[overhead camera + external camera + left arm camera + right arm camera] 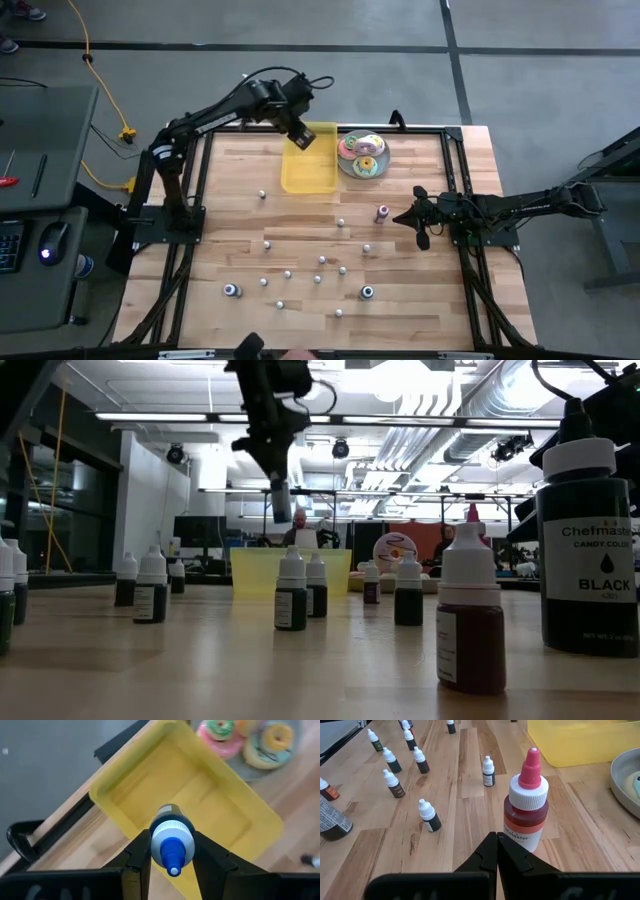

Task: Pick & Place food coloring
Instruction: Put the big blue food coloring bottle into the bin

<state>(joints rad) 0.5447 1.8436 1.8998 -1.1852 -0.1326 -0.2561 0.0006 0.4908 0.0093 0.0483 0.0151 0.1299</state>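
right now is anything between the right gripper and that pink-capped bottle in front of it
No. In the right wrist view the shut right gripper points at the pink-capped bottle with only bare table between them; whether they touch is unclear.

The high view looks straight down on the whole counter [330,260], while the low view sits at its surface, facing level across toward the yellow tray [290,572] and the room behind. The left wrist view looks closely down into that tray [225,820], and the right wrist view faces across the counter [470,785], catching the tray's edge [580,740]
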